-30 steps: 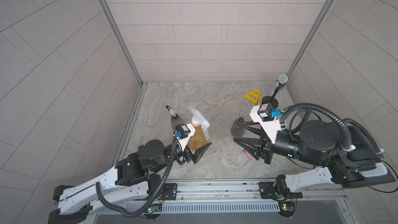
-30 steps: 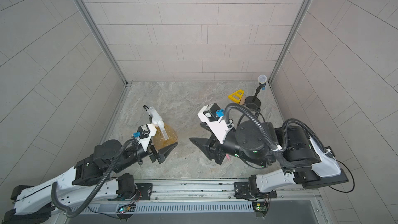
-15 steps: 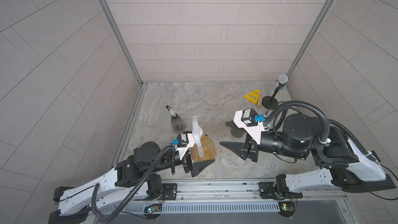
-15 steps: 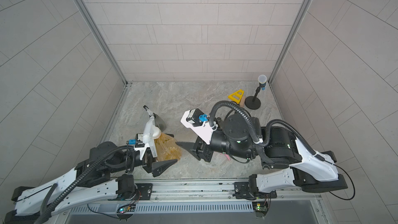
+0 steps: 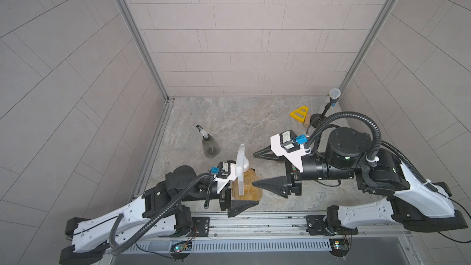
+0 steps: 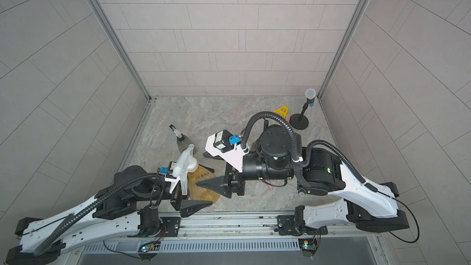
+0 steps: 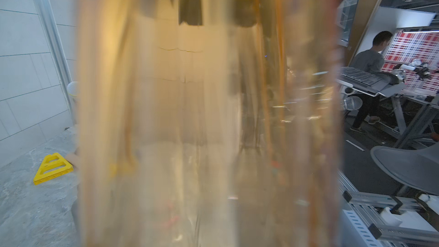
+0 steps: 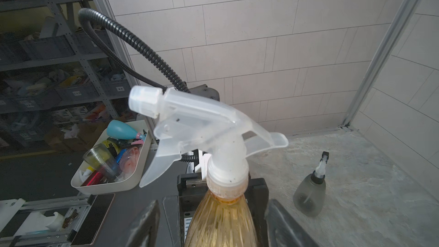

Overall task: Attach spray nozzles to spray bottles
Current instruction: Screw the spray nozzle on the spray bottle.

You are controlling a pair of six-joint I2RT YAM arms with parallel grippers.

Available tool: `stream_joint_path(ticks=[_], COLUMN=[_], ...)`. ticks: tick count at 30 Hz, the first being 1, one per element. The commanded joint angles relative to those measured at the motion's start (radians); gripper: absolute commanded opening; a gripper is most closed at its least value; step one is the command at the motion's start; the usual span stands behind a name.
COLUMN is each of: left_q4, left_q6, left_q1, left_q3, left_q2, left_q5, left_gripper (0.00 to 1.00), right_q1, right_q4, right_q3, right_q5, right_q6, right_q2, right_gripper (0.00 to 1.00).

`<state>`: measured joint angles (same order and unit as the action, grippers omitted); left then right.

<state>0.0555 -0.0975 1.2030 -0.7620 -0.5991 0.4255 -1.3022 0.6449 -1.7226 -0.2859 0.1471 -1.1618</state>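
Amber bottle (image 5: 246,190) pinched by left gripper (image 5: 254,188); right gripper (image 5: 254,169), spread at its 3 o'clock, should clamp the translucent nozzle (image 5: 242,164) collar squarely.
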Motion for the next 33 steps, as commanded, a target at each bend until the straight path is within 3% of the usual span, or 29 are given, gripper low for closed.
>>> stream_joint_path(ticks=[1,9,23,28,33], left_q4=[-0.054,-0.040,-0.023,-0.013,0.052], left_q6=[-0.002,0.006,0.022,0.031,0.071], left_q1=[0.004,0.003,0.004,0.004,0.004], left_q3=[-0.010,-0.017,-0.033,-0.056,-0.109], left_q2=[-0.005,-0.015,-0.008,-0.015,-0.028], left_q5=[0.060,0.088,0.024,-0.013,-0.139], left_gripper=[0.00,0.00,0.00,0.00,0.00], right_q1=[0.017,0.021,0.019,0.015,-0.014], right_q4=[-0.037,-0.044,-0.074,-0.086,-0.097], right_q3=[-0.019,-0.035,0.007,0.037,0.091], right_q5=[-0.079,-0.116,-0.095,-0.083,0.016], right_q6=[0.023,0.040,0.058,0.063,0.059], right_q2=[-0.013,-0.045,-0.030,-0.021,0.001], right_gripper=[0.70,0.57,0.28,0.24,0.23])
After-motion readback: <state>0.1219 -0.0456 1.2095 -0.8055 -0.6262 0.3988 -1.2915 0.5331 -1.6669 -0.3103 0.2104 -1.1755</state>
